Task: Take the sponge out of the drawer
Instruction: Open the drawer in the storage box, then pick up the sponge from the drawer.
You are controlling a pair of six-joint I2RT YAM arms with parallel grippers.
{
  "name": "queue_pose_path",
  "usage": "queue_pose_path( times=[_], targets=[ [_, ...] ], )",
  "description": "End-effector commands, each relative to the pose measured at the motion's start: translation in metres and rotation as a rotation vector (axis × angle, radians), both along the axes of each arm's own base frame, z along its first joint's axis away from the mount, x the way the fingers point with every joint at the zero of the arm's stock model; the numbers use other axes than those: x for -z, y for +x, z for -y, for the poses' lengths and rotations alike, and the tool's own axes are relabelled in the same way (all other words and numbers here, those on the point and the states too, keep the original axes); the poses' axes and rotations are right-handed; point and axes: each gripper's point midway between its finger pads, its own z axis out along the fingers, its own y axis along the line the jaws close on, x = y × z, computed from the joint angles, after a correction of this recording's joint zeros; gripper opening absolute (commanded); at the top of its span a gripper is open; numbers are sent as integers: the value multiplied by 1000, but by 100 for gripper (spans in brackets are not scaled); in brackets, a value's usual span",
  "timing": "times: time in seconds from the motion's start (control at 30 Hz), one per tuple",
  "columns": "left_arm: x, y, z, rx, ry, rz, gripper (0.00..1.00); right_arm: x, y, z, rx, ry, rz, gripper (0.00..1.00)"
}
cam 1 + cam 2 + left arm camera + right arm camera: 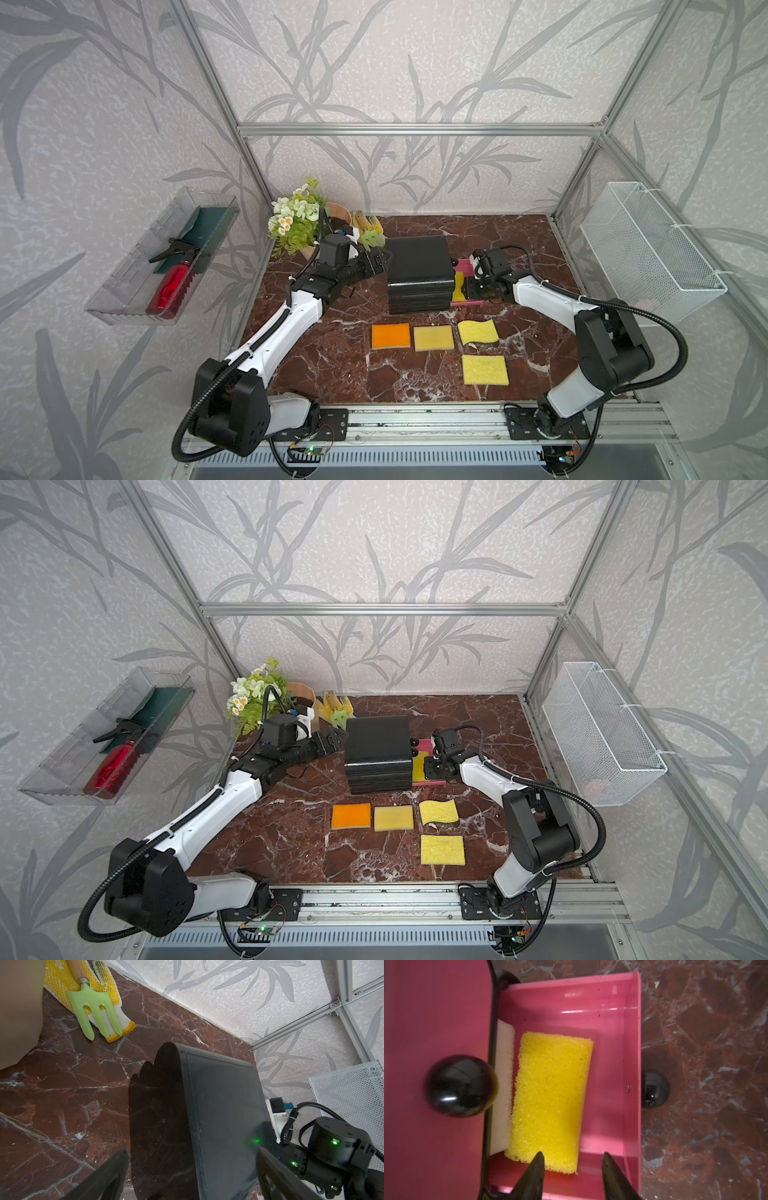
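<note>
Foam comes nearest: an orange pad [390,336], a pale pad [433,338], a wavy yellow pad [478,331] and a square yellow pad [485,369] lie flat on the veined marble table [332,365], apart from the cabinet. Behind them the task looks about halfway done. The glossy pink drawer [612,1043] stands pulled out of the black cabinet [419,266], but the sponge [552,1101] lies inside on its floor. It is a coarse, porous yellow oblong beside a white foam block [503,1084]. The right gripper [573,1154] hangs over one end of the sponge, tips spread with nothing pinched; gripping and lifting remain. The left gripper [192,1152] is spread wide astride the cabinet's smooth rounded edge; contact cannot be told. Farthest, a lime-green fork [91,1007] rests on a dotted knit glove [113,997].
</note>
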Motion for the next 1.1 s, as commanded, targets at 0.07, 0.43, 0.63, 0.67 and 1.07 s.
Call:
queue_pose_path(
  times=[0.07,0.43,0.63,0.67,1.07],
  targets=[
    [-14,-3,-2,5,-7,45,95,-1,15,-11,5,31,23,46],
    [-15,-5,-3,2,-2,54,95,42,15,-12,43,1,-55,36],
    [-18,-6,-4,2,0,60,95,46,11,-13,42,7,-76,17],
    [-19,-7,-4,1,0,63,95,45,11,-13,41,8,-74,13],
    [-28,-11,-7,-3,1,84,95,-21,18,-9,7,16,73,0]
  ],
)
